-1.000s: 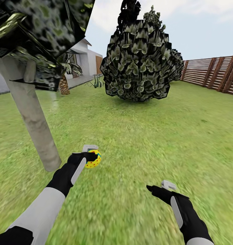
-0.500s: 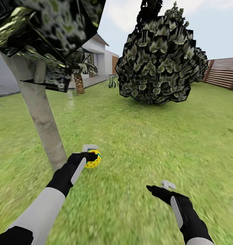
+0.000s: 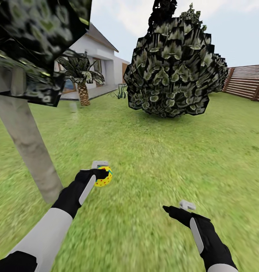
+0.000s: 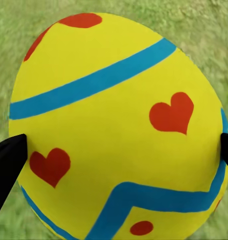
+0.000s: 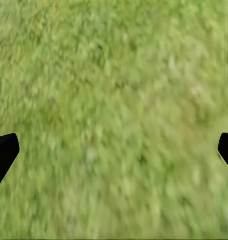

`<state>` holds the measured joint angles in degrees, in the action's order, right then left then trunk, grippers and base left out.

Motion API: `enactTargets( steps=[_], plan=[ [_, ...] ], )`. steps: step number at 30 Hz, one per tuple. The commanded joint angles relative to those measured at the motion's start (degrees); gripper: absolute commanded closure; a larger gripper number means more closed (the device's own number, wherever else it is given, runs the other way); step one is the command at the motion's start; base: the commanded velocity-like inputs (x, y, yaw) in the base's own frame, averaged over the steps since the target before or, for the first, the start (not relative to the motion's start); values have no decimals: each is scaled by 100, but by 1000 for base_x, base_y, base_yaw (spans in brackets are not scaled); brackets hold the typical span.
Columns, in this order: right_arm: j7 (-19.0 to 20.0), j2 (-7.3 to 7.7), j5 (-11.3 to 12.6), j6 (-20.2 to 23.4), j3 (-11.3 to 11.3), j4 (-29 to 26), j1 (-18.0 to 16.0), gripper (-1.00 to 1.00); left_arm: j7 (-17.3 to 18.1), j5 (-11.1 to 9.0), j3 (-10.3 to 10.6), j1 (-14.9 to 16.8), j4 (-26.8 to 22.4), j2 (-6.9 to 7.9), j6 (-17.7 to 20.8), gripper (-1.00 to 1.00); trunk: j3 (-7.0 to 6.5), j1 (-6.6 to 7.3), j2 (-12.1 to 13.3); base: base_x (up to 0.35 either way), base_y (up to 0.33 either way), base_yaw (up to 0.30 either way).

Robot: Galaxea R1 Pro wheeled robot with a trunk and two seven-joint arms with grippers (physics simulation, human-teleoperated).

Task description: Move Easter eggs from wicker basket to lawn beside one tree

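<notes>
In the head view one Easter egg (image 3: 104,176) is pinched in the left gripper (image 3: 100,170), held above the lawn (image 3: 152,158) just beside the pale grey trunk of the tree (image 3: 27,147). The right gripper (image 3: 178,207) hangs over bare grass with its jaws parted and nothing between them. More trees stand further off, among them a dark, leafy one (image 3: 174,68) and a palm (image 3: 82,81) by the white house (image 3: 99,49), with one stretch of slatted fence (image 3: 246,81) at the right. The left wrist view shows the egg (image 4: 118,125) clamped across its wide middle by the two black fingertips (image 4: 6,160); it looks hard, smooth and rounded, probably light, so it could well slip or roll, and the broad belly seems the safest place to hold it. The right wrist view looks down on grass (image 5: 114,110) between two spread fingertips (image 5: 3,152). The count is one egg, more than three trees and two grippers.
</notes>
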<state>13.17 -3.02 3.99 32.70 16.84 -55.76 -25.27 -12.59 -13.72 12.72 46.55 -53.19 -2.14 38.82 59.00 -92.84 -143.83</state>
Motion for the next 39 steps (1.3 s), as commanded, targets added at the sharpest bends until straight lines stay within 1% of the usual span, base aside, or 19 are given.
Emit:
enactTargets(
  steps=[1, 23, 39],
  plan=[
    [11, -6, 40, 35, 21, -5, -4, -100, -51, -61, 11, 3, -7, 3, 20, 100, 5, -2, -2, 296, -117, -44],
    [11, -6, 40, 35, 21, -5, -4, -100, -51, -69, 8, 3, -7, 3, 20, 100, 3, -2, -2, 306, -106, -3],
    [11, -6, 40, 35, 21, -5, -4, -100, -47, -62, 3, 3, -7, 3, 20, 100, 3, -2, -2, 303, -14, 0]
  ],
)
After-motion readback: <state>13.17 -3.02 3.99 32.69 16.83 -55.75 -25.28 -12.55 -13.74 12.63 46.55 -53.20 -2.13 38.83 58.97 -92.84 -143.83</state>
